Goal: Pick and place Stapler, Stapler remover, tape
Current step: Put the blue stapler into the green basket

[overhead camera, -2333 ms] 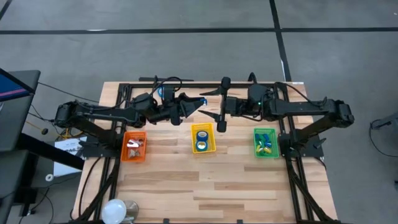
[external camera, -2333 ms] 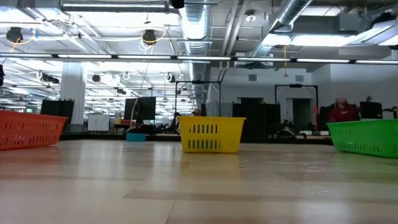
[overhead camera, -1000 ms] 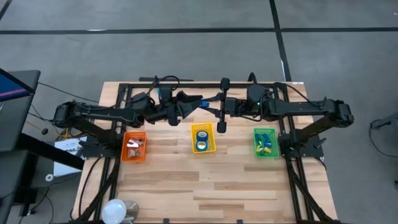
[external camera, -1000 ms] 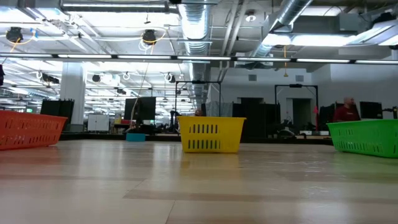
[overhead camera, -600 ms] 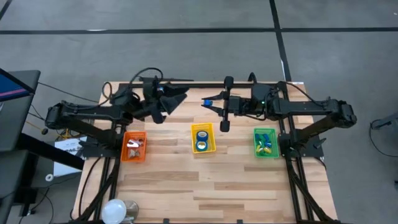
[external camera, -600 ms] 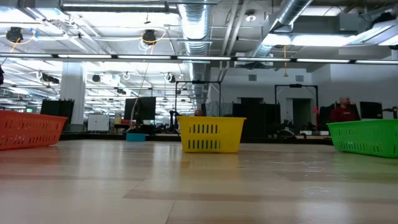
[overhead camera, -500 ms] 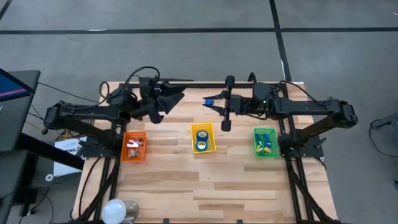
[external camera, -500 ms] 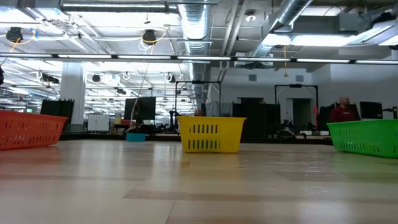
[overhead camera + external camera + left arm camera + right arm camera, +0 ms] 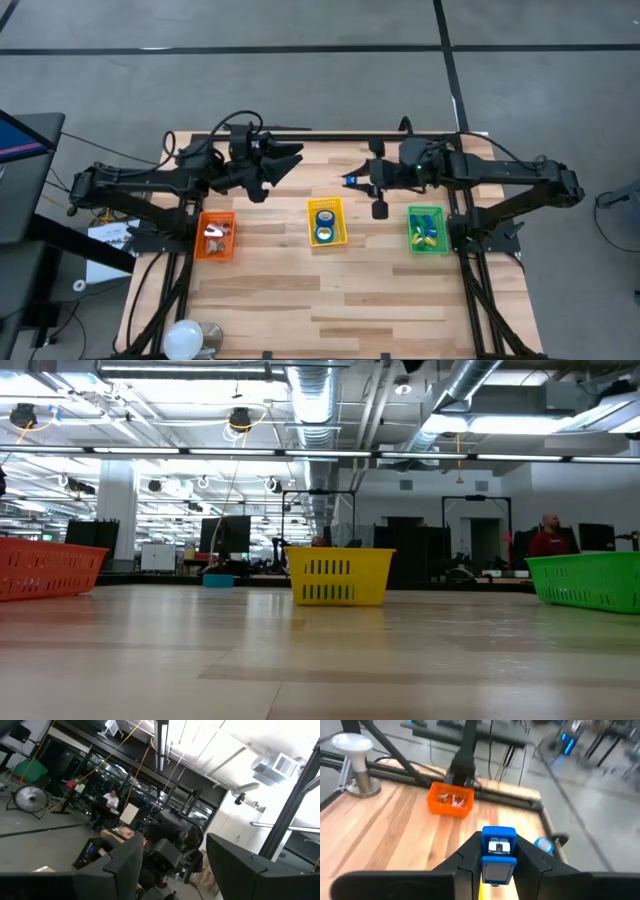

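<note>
My right gripper is shut on a small blue stapler, in the air just beyond the far edge of the yellow basket. That basket holds round blue tape rolls. The stapler also shows in the right wrist view. My left gripper is open and empty, above the far left part of the table, its fingers pointing toward the right arm. In the left wrist view nothing is between its fingers. The green basket holds several staplers. The orange basket holds staple removers. My right gripper pinches the blue stapler between its two fingers, one on each side of the piece. The fingers point toward the table's left, slanting a little down. The stapler is lifted clear of the table and stands out past the fingertips.
The three baskets stand in a row across the table's middle, and bare wood lies in front of them. A white round lamp-like object sits at the near left corner. People show in the room beyond the table.
My left gripper has let go of the blue stapler and drawn back toward the table's left edge, open. My right gripper has taken the stapler, turned, and moved a little toward the table's right and near edges, toward the yellow basket's far edge.
</note>
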You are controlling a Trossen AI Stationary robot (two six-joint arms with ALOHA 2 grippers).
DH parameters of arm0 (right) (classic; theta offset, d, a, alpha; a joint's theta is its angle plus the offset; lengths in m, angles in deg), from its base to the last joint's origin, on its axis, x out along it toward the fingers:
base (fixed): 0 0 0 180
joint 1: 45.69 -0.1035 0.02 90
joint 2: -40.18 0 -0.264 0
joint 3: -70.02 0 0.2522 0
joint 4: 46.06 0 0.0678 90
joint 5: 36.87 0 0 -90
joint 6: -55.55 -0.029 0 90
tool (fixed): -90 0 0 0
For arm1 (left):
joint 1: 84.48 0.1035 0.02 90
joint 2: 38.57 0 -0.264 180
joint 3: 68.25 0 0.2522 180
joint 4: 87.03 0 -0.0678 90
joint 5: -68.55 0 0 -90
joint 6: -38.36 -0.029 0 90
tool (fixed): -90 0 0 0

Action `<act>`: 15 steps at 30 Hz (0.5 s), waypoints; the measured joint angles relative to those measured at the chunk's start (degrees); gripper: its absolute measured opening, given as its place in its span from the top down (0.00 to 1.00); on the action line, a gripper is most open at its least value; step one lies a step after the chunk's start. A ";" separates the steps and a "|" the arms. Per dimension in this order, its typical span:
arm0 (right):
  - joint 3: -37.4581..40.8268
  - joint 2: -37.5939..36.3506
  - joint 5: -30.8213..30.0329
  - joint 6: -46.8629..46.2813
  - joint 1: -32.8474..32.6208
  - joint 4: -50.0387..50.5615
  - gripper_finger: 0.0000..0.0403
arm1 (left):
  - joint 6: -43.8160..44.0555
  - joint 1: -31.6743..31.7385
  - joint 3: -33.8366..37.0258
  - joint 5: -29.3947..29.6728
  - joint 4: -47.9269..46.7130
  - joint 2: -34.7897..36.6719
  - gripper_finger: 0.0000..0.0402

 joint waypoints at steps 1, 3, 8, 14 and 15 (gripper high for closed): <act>-0.01 -0.02 0.00 -1.00 0.00 1.17 0.82 | 0.00 0.00 0.00 0.00 -0.07 0.00 0.49; -0.05 -0.17 0.00 -3.10 0.00 4.60 0.82 | 0.04 0.00 0.00 0.00 -0.12 -0.02 0.50; -0.04 -1.64 -0.02 -4.24 0.11 10.74 0.83 | 0.10 0.00 0.00 0.00 -0.09 -0.02 0.51; -0.07 -3.60 -0.22 -5.16 0.11 19.71 0.83 | 0.13 0.00 0.00 -0.04 -0.06 -0.02 0.51; -0.07 -3.89 -0.21 -5.26 0.11 22.28 0.83 | 0.13 0.00 0.00 -0.07 -0.07 -0.02 0.51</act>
